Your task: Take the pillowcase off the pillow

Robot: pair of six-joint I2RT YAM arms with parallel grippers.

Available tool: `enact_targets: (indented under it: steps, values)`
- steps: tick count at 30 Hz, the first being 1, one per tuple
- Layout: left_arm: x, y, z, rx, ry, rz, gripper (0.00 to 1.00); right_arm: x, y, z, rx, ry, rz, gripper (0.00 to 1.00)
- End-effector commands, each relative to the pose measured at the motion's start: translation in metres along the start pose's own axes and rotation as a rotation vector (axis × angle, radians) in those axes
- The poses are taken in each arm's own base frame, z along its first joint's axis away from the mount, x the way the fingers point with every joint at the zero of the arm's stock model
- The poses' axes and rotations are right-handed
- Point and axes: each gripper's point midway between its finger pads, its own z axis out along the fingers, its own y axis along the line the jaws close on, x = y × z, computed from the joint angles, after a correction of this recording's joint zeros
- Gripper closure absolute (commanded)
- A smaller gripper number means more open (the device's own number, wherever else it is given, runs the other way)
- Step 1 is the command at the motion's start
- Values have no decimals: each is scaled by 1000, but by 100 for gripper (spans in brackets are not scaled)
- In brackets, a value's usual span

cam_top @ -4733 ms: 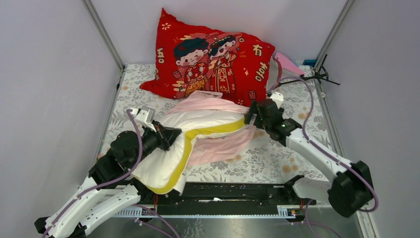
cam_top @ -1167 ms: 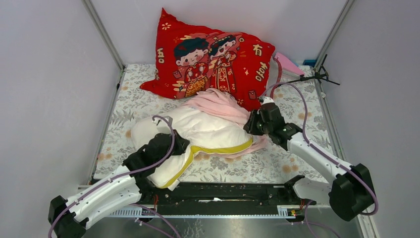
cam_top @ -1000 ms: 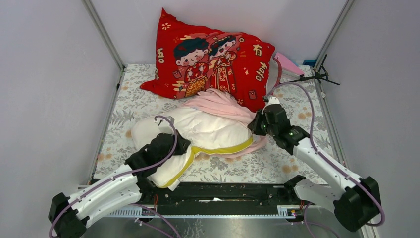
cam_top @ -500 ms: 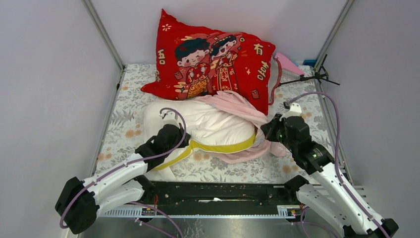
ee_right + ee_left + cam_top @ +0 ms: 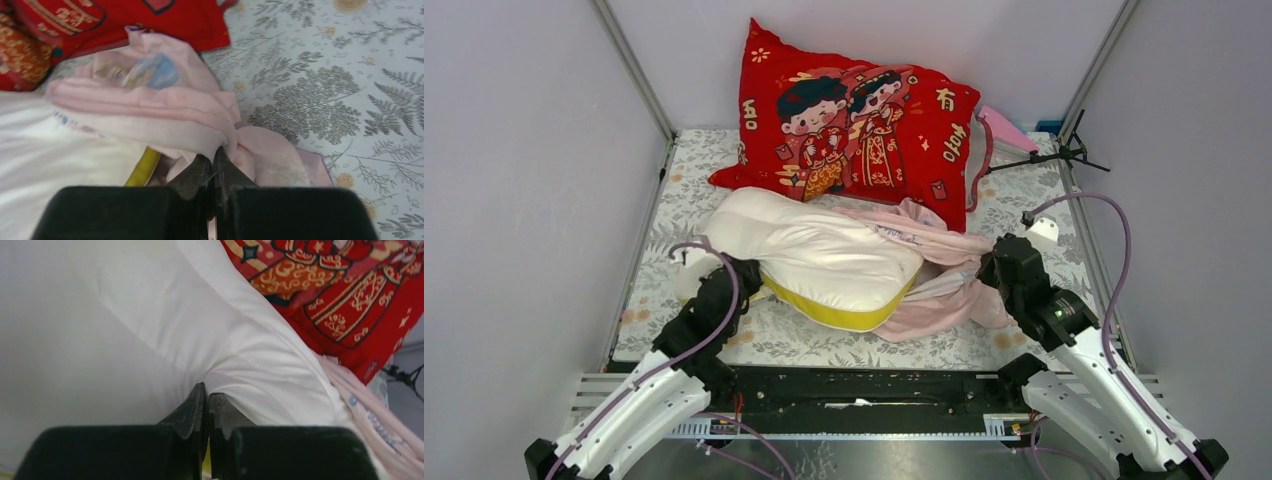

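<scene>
Your right pincer grips the pink pillowcase, bunched just ahead of it. Your left pincer pinches the pillow. It looks fully out; its right end lies bare.

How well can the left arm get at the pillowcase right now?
Probably not. The left gripper is shut on the near-left end of the pillow, and the pillowcase is bunched at the right end, with the plump pillow between. The right gripper grips it there.
</scene>
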Motion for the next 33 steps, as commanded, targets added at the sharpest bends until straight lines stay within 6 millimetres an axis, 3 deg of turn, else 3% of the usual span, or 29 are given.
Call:
enact_targets:
  steps: [1,3,6,9,10,11,14,16,18,19,20,28,33]
  values:
    - [-48,41,-14,-189,-238,-170,100,-24,-38,-1,231,-138,104,91]
    - [-53,53,-21,-234,-268,-198,100,-30,-51,-5,291,-192,140,83]
    - [-57,60,-27,-247,-291,-236,100,-40,-55,-9,289,-253,151,81]
    - [-56,58,-25,-226,-295,-231,100,-46,-44,-7,234,-263,116,81]
    - [-54,49,-22,-190,-278,-197,100,-44,-33,-4,177,-241,83,76]
    - [-52,35,-17,-131,-248,-155,93,-39,-19,1,107,-207,41,63]
    - [-36,-21,-11,76,-81,34,44,-17,21,8,-96,-78,-50,33]
    - [-33,-47,-11,123,16,112,25,-5,33,11,-148,-15,-73,12]
    - [-29,-61,-9,126,96,184,13,4,37,16,-158,29,-86,1]
    - [-27,-68,-8,134,127,217,4,7,39,18,-161,47,-97,1]
    - [-24,-73,-8,140,155,238,1,11,42,20,-168,68,-111,0]
    - [20,-138,-19,313,295,356,1,54,40,42,-131,239,-155,0]
    - [68,-175,-38,416,404,500,1,80,41,51,-124,353,-163,0]
